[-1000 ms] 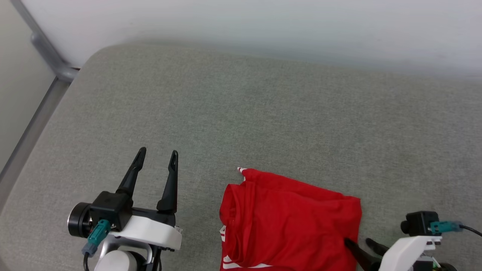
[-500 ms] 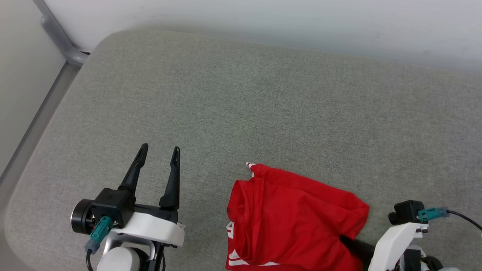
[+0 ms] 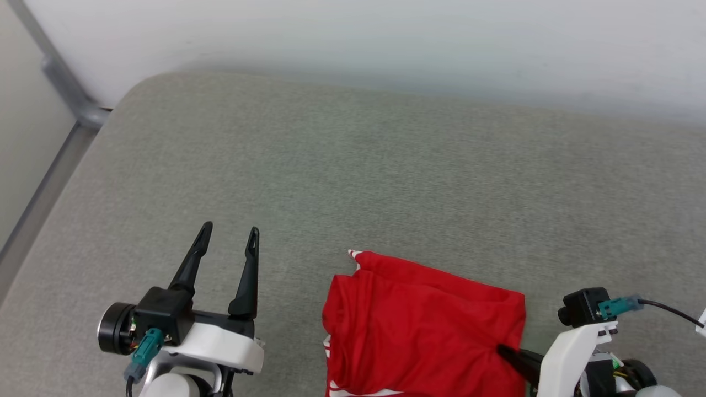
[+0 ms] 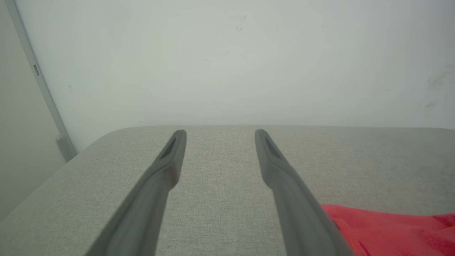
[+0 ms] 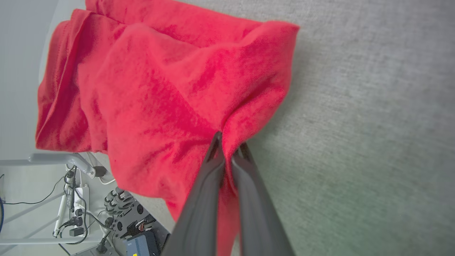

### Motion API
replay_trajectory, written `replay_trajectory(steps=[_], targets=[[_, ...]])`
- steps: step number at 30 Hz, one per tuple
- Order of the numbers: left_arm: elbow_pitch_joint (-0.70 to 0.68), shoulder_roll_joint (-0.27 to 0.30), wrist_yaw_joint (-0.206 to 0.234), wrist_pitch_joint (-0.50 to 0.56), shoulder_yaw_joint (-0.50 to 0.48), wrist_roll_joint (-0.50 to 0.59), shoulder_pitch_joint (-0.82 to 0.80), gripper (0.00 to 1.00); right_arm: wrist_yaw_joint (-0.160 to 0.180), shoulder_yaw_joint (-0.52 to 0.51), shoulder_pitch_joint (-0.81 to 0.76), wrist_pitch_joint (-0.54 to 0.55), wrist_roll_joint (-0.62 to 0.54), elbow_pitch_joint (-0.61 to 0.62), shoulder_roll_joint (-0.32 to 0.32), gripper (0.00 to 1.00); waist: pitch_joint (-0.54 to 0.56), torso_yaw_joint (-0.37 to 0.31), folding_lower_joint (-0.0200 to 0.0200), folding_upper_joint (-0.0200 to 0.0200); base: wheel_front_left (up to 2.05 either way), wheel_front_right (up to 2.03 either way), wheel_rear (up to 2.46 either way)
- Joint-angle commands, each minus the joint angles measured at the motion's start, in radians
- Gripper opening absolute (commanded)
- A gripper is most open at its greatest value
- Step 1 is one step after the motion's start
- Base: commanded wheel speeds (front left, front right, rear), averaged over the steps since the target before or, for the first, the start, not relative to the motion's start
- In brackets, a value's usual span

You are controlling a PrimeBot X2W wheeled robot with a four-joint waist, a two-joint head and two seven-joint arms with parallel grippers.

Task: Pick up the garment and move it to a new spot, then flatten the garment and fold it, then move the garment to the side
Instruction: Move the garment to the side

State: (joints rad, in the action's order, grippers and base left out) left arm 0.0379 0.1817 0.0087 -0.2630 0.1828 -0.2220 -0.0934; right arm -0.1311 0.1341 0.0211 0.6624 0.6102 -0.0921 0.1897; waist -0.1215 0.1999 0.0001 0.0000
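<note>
Where the red garment (image 3: 424, 325) lies bunched and loosely folded at the near edge of a grey-green cushion (image 3: 386, 165), the right gripper (image 3: 501, 349) reaches in from the lower right and pinches its right-hand edge. From the right wrist, the right gripper (image 5: 229, 143) has its two dark fingers (image 5: 202, 199) pressed almost together. A ridge of red cloth is caught between the tips, and the garment (image 5: 170, 89) puckers toward that spot. Part of the fabric extends past the cushion's edge, where a floor with a power strip (image 5: 76, 209) and cables can be seen. A small bit of red-and-white striped trim (image 3: 353, 253) pokes out at the garment's far left corner, and white stripes show along its near left edge.

The left gripper (image 3: 230, 229) hovers over bare cushion, to the left of the garment and apart from it. Its fingers are spread wide, hold nothing, and point toward a pale wall (image 3: 386, 33). From the left wrist, the left gripper (image 4: 220, 132) frames bare cushion (image 4: 220, 170) between its spread fingers, with a corner of the garment (image 4: 391, 227) at the lower right. A grey metal rail (image 3: 66, 88) runs down the left side, beyond the cushion's rounded corner.
</note>
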Motion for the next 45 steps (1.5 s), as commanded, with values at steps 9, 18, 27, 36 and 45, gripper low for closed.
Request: replay_trajectory(steps=[9,18,27,36,45], targets=[[-0.032,0.018,0.000,-0.002,-0.011,0.027,0.030,1.00,0.001,-0.065,-0.040,0.065,-0.080,0.085,0.076,0.00,0.014,-0.178,-0.0001,0.0000,0.00,0.00,0.00],[-0.085,0.044,-0.012,-0.002,-0.011,0.040,-0.009,1.00,0.001,-0.109,0.063,0.067,-0.154,0.100,0.090,0.00,-0.087,-0.401,-0.0001,0.0000,0.00,0.00,0.00],[-0.140,0.089,-0.053,0.011,0.015,0.065,-0.118,1.00,0.001,-0.181,0.264,-0.008,-0.238,0.022,0.096,0.00,-0.257,-0.525,-0.0001,0.0000,0.00,0.00,0.00],[-0.217,0.135,-0.082,0.038,0.029,0.088,-0.245,1.00,0.001,-0.367,0.487,-0.086,-0.341,-0.076,0.148,0.00,-0.437,-0.523,-0.0001,0.0000,0.00,0.00,0.00],[-0.274,0.148,-0.100,0.041,0.056,0.094,-0.337,1.00,0.001,-0.558,0.637,-0.138,-0.434,-0.198,0.258,0.00,-0.572,-0.455,-0.0001,0.0000,0.00,0.00,0.00]])
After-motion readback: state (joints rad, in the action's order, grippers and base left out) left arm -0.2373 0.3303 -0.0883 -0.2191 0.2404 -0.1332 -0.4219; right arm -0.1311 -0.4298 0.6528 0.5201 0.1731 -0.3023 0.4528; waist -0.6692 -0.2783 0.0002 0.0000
